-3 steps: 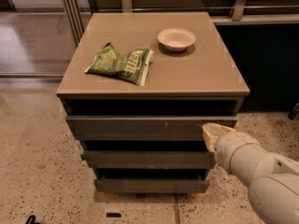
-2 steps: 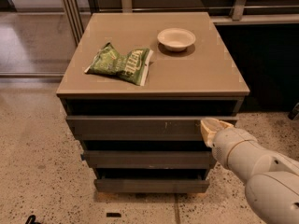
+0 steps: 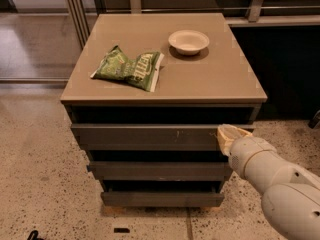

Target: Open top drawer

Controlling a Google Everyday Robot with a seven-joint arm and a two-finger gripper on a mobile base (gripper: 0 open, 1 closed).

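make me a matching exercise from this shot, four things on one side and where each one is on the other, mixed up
Things
1. green crinkled snack bag
2. pale round shallow bowl
3. wide grey-brown top drawer front
4. cream-coloured robot hand

Places
A. at the right end of the top drawer front
B. back right part of the tan cabinet top
C. left part of the cabinet top
D. just under the cabinet top, with small pale scuffs right of centre

Pairs: 1-C, 2-B, 3-D, 4-A
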